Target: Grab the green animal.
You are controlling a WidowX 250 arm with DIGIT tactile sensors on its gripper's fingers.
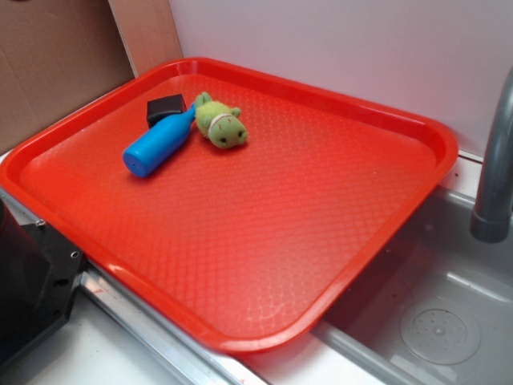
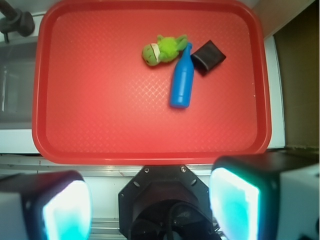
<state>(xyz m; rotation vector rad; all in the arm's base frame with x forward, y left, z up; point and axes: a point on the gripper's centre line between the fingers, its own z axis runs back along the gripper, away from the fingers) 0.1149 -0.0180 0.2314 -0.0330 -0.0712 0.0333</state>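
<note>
My hand [image 2: 150, 210] hangs spread and empty, so I should come down on the green animal [image 2: 163, 49], clear of the blue bottle [image 2: 182, 78] touching it.

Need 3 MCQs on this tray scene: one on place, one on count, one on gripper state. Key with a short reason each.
1. Where does the green animal lie?
A. beside the blue bottle's neck
B. in the sink
C. on the cardboard

2. How many things lie on the red tray?
A. one
B. three
C. five

3. What state is the gripper in?
A. shut on the bottle
B. shut on the plush
C. open, holding nothing

Key:
1 A: the plush sits against the bottle's narrow end.
2 B: plush, bottle and black block are all that show.
3 C: in the wrist view the fingers stand wide apart off the tray's near edge.
</note>
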